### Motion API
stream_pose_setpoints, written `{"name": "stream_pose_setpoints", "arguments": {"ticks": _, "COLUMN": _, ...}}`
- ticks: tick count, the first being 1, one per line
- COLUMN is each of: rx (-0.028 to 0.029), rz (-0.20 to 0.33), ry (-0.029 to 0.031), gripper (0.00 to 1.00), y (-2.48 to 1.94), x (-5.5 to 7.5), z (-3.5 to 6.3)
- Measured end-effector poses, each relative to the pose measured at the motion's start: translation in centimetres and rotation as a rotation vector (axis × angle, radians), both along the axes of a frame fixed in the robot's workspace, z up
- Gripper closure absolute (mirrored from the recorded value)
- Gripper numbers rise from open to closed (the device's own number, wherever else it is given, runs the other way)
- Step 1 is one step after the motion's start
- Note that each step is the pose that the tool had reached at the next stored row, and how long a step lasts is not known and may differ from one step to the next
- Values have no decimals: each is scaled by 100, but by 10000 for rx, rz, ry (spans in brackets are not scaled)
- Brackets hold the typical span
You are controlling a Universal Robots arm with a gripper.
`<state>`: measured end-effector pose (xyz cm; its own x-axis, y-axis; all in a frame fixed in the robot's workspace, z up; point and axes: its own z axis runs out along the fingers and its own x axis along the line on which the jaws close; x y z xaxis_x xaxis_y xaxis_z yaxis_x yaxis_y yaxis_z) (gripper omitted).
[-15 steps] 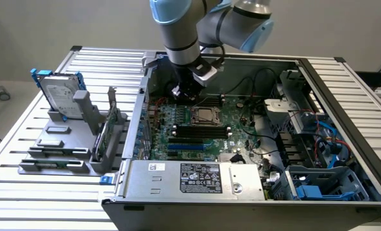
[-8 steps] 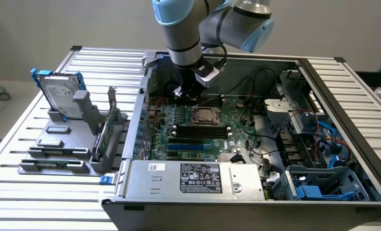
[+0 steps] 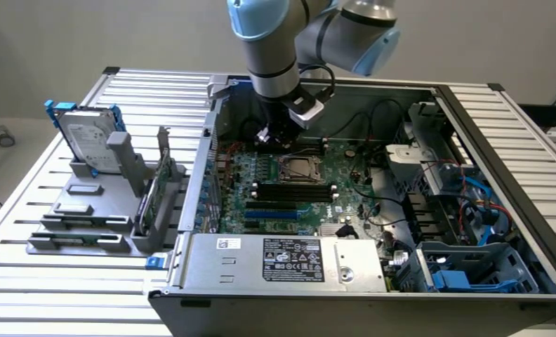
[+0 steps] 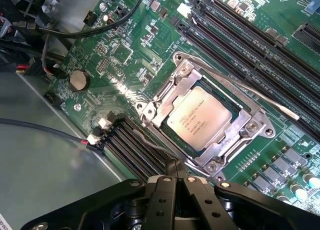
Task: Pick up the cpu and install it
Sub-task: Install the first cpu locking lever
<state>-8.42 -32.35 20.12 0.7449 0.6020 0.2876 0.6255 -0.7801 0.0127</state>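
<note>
- The claw [image 4: 175,177] sits nearest the wrist camera — fingers pressed together, nothing between them, the tips just beside the near edge of the socket [image 4: 207,121].
- The cpu [image 4: 199,118] already lies in the socket on the board [image 4: 125,55], its silver top up, the metal load plate framing it. The thin lever [image 4: 260,97] runs along one side of the socket; whether it is latched I cannot tell.
- In the exterior view the claw [image 3: 276,137] hangs inside the open case [image 3: 259,260], over the board just behind the socket [image 3: 300,168], towards the case's far wall.
- Judgement: placing looks done — what is left is seating and locking. Any push should go straight down on the frame or lever, not on the chip's top, and stay light, since a tilted chip could bend the contacts under it.
- Keep clear of the black cables [image 4: 60,32] and the memory slots [image 4: 135,145] close by.
- The drive [image 3: 89,137] stands in its rack near the desk's [image 3: 34,281] far corner, on the exterior view's left, well apart from the work.
</note>
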Motion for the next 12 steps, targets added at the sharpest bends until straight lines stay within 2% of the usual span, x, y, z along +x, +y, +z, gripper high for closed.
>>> {"name": "stream_pose_setpoints", "arguments": {"ticks": 12, "rx": 0, "rz": 0, "ry": -12, "gripper": 89, "y": 0, "x": 98, "z": -42}}
